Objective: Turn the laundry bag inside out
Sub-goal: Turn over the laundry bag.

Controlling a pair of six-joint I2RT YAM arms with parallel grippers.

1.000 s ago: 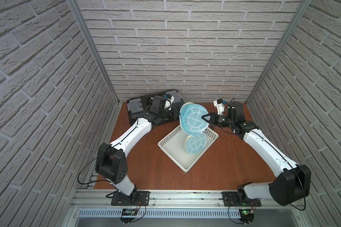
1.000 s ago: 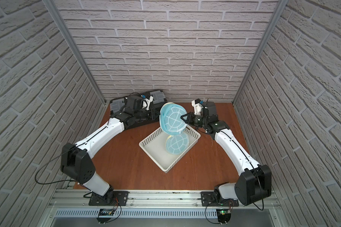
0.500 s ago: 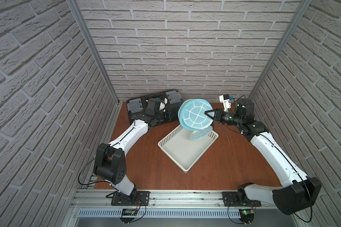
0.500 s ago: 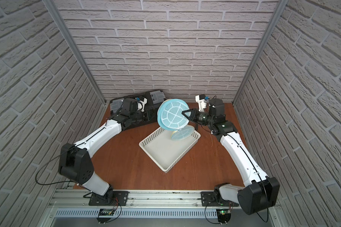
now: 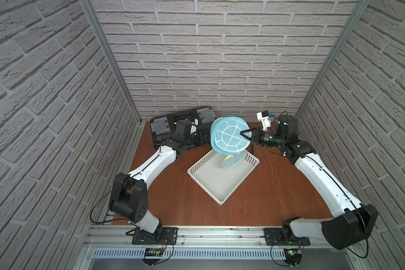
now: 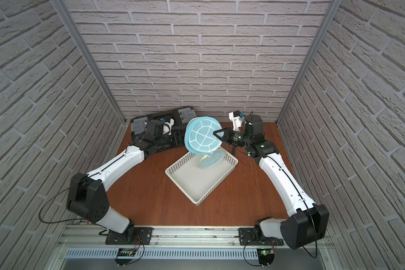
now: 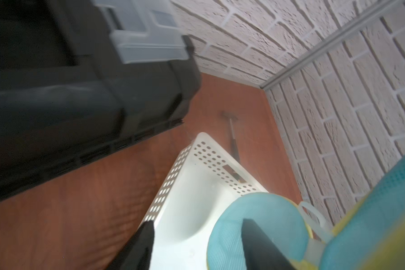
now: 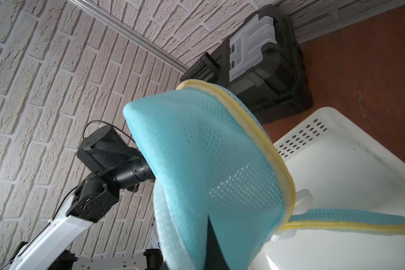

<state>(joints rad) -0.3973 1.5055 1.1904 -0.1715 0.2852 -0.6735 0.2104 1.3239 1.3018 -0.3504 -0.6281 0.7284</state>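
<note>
The laundry bag (image 5: 229,138) (image 6: 204,138) is a light-blue mesh bag with yellow trim, and it hangs in the air over the far corner of the white basket (image 5: 220,202) (image 6: 198,203). Its upper round end is tilted toward the front. Its lower round end (image 5: 232,160) (image 7: 257,224) dangles into the basket. My right gripper (image 5: 241,133) (image 6: 214,133) (image 8: 208,224) is shut on the bag's mesh (image 8: 208,152) from the right. My left gripper (image 7: 197,223) stands open just left of the bag, holding nothing. In both top views its fingertips show.
A black toolbox (image 5: 164,124) (image 6: 140,124) (image 7: 56,93) (image 8: 267,77) stands at the back left against the brick wall, close behind my left wrist. A thin dark tool (image 5: 252,149) (image 7: 233,138) lies on the wooden table beside the basket's far corner.
My left gripper has opened. The right gripper has lifted the bag up, so it hangs from that gripper alone.
</note>
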